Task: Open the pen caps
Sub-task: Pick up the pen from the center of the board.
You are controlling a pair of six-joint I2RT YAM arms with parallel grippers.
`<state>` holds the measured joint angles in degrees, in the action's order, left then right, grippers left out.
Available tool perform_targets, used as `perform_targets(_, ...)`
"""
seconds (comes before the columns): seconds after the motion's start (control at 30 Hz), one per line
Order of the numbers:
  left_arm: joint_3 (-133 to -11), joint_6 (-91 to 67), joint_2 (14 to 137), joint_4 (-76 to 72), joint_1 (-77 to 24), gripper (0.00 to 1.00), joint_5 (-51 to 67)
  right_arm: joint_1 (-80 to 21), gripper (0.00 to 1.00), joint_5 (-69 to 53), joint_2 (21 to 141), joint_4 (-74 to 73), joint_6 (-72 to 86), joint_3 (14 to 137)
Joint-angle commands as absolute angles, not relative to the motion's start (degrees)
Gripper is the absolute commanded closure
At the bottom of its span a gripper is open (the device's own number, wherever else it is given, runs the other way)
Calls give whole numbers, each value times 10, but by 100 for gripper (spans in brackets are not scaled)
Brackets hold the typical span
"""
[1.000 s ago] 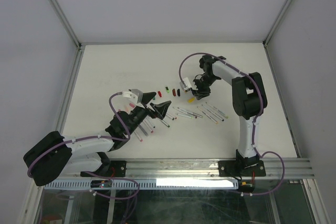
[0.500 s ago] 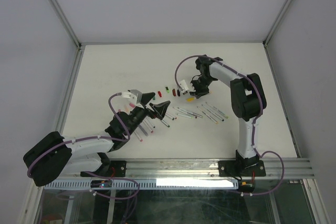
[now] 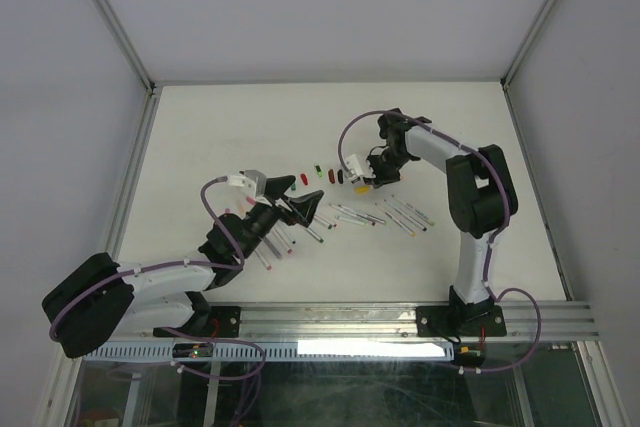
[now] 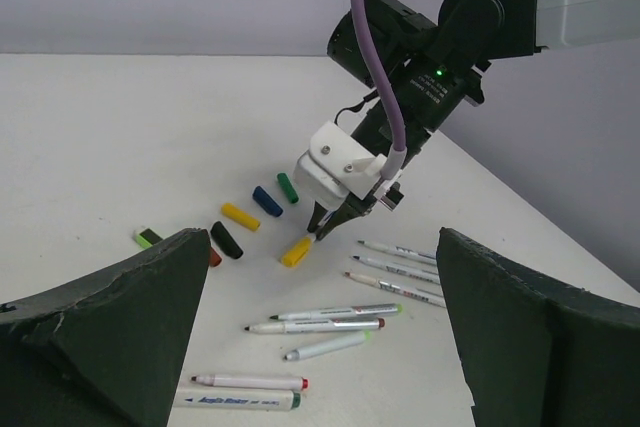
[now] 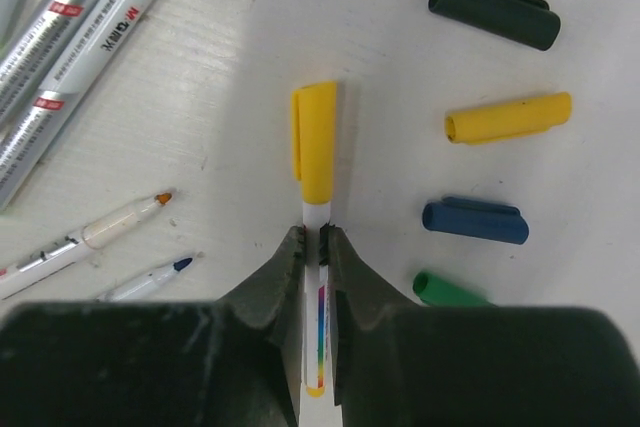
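Barrel (image 5: 317, 332) pinched at bottom centre of right wrist frame, right gripper (image 5: 312, 239) clamped narrow on it. Yellow cap (image 5: 316, 142) just beyond, on. We hold firm; left gripper (image 3: 297, 197), gaping, empty, should pull cap straight along axis. Loose caps (image 5: 508, 117) at right edge.

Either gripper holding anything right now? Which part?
Right gripper grips the yellow-capped pen by its white barrel, just behind the cap. Left gripper is open, empty.
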<state>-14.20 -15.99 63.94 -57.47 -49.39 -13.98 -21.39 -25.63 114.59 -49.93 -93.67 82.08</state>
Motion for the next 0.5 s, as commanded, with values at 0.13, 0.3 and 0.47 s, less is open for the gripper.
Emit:
perform_targets(0.13, -157, -236, 656, -659, -482, 1, -83, -186, 100, -356, 1055, -455, -894, 801)
perform_targets(0.3, -157, -349, 696, -735, -422, 1, 6, -167, 100, -428, 1027, -467, -866, 808)
perform_targets(0.47, -166, -493, 785, -868, -362, 1, 66, -153, 100, -520, 999, -468, -775, 825)
